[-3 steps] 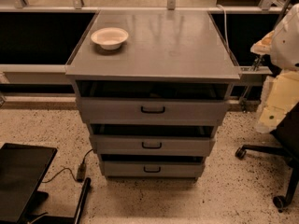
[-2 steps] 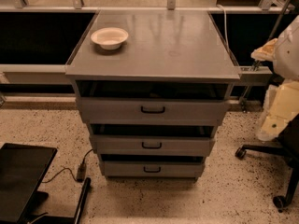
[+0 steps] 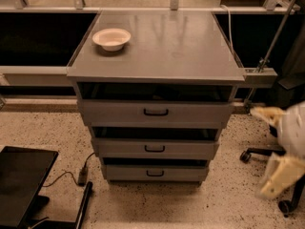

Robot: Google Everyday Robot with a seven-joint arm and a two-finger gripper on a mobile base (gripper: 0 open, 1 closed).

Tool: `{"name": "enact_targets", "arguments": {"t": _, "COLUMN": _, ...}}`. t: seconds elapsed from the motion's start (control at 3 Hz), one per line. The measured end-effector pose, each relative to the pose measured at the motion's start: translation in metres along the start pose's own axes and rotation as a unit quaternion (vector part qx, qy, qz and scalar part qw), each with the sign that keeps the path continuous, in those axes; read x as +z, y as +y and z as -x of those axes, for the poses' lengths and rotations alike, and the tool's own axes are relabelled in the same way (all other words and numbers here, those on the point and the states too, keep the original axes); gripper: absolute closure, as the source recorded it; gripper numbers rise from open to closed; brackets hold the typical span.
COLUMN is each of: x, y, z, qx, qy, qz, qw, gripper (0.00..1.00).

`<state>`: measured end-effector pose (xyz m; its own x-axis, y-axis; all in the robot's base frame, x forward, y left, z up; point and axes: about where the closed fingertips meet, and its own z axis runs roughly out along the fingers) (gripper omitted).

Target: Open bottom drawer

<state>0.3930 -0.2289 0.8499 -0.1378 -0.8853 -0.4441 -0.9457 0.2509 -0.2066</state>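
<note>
The gripper [image 3: 282, 147] hangs low to the right of the cabinet [image 3: 157, 51], well apart from it and touching nothing I can make out. It shows as a pale smear, but it is wide open.

The bottom drawer [image 3: 126, 173] is the lowest and narrowest front of the cabinet, with a small black handle [image 3: 155, 173] at its centre and a dark gap above it. On the cabinet top, at the back left, sits a white bowl [image 3: 111, 38].

Left of the cabinet, on the speckled floor [image 3: 52, 128], lies a black panel [image 3: 21, 180] with a cable [image 3: 64, 176] beside it. Right of the cabinet stands what looks like a chair base [image 3: 257, 152].
</note>
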Motion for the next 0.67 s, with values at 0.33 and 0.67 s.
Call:
{"name": "enact_targets", "arguments": {"t": 0.33, "x": 0.083, "y": 0.039, "z": -0.058, "qx": 0.037, "qy": -0.069, "qz": 0.030, "qw": 0.9965, "gripper": 0.00}}
{"name": "enact_targets", "arguments": {"t": 0.67, "x": 0.163, "y": 0.070, "z": -0.103, "qx": 0.034, "qy": -0.110, "qz": 0.059, "qw": 0.9916, "gripper": 0.00}}
